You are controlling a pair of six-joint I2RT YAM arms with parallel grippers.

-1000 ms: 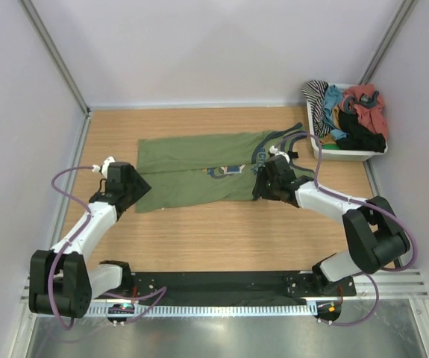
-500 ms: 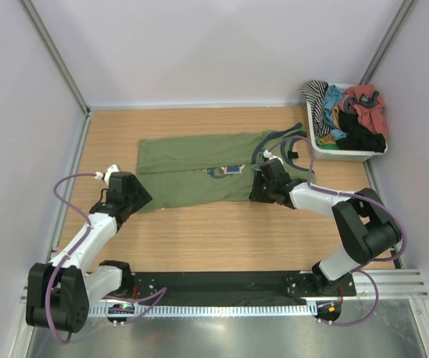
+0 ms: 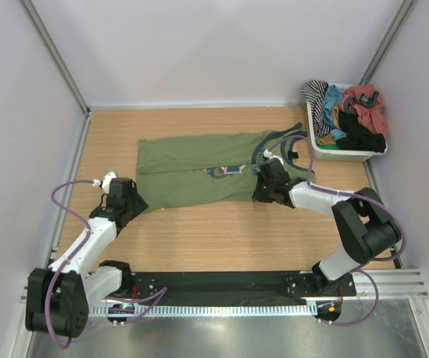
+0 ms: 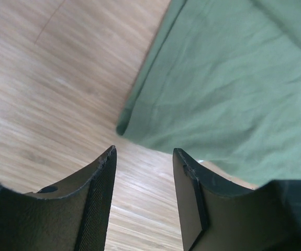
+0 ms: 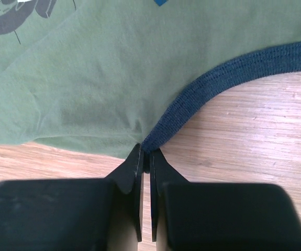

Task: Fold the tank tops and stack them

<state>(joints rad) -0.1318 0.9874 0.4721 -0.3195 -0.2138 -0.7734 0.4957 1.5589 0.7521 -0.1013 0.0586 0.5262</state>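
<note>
The olive green tank top lies spread flat on the wooden table, its dark grey-blue trim at the right end. My right gripper is at its near right edge. In the right wrist view this gripper is shut on the trim where it meets the green cloth. My left gripper sits by the top's near left corner. It stands open over bare wood, just short of the corner. A black tank top lies in the bin.
A white bin at the back right holds red, teal and striped garments piled together. Grey walls with metal posts close in the table on the left, right and far sides. A black rail with the arm bases runs along the near edge.
My right gripper has shut on the trim at the top's near right edge. My left gripper has drawn back a little toward the near left, its jaws slightly narrower.
</note>
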